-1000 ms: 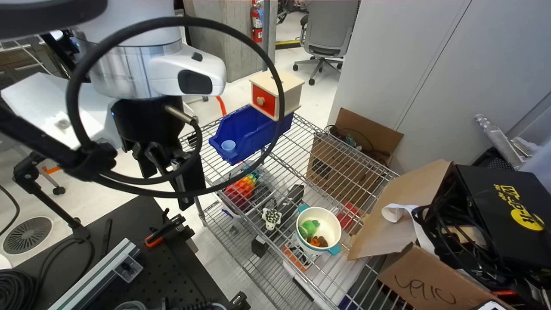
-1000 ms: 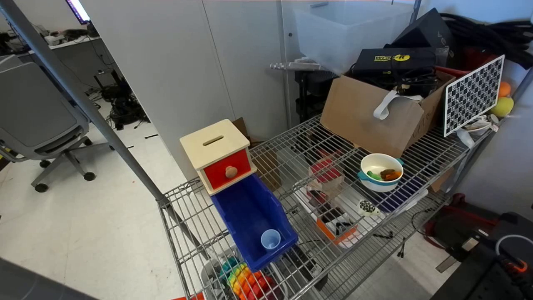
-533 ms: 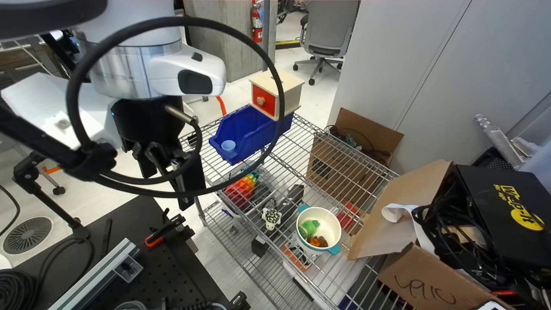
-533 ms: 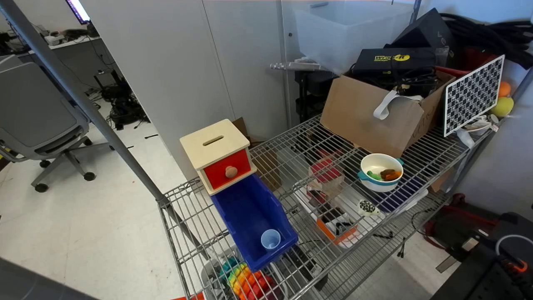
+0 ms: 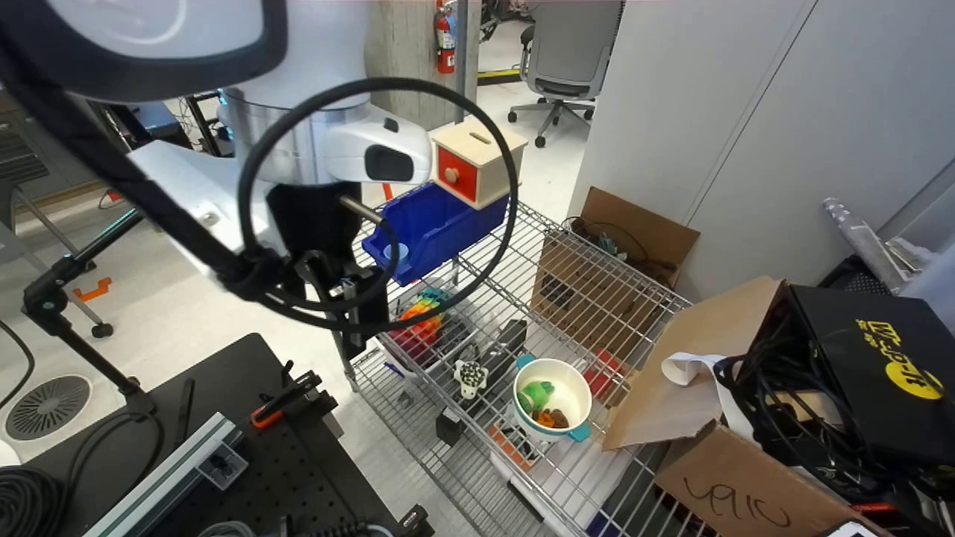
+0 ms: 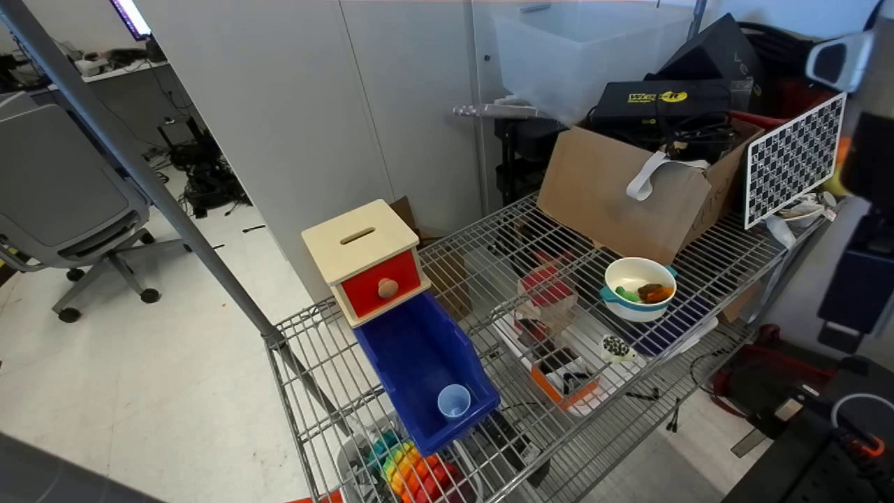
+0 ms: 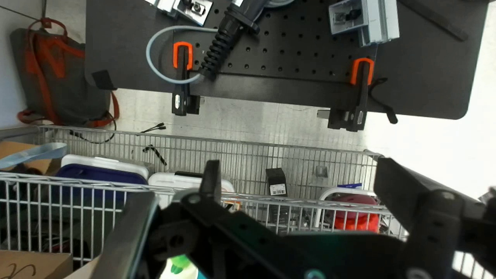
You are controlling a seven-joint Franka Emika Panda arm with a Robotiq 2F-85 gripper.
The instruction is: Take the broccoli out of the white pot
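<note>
Broccoli (image 5: 534,396) is still sitting in the white pot (image 5: 574,382), right by some orange & brown food lumps (image 5: 550,418); can't tell if they're touching. So nothing's out yet. Pot is standing upright on the wire counter (image 6: 719,258), just beside an open cardboard box (image 6: 618,195).

What's changing: vs. 0.5 s ago, the claw (image 5: 324,319) & robot arm (image 5: 321,52) are swinging in toward the counter, & they're now showing at the edge of an exterior view where no claw was showing. Pot & broccoli aren't moving at all. Meaning: approach is prob. just starting, w/ the grasp itself yet to come.

Claw is hanging released: in the wrist view its 2 fingers (image 7: 403,193) are standing wide apart w/ nothing b/w them. It's hanging well apart from the pot. A bright green bit, prob. the broccoli, is peeking past the claw at the bottom of that view, so I'm guessing they aren't lining up yet.

Next move is prob. needing more travel potward, then a careful drop thru its mouth; fingers may be risking a rim bump or pinching the lumps too.

Farther out, a blue bin (image 6: 408,356) is holding a light blue cup (image 6: 454,402), w/ a wooden drawer box (image 6: 367,260) sitting at its far end.
</note>
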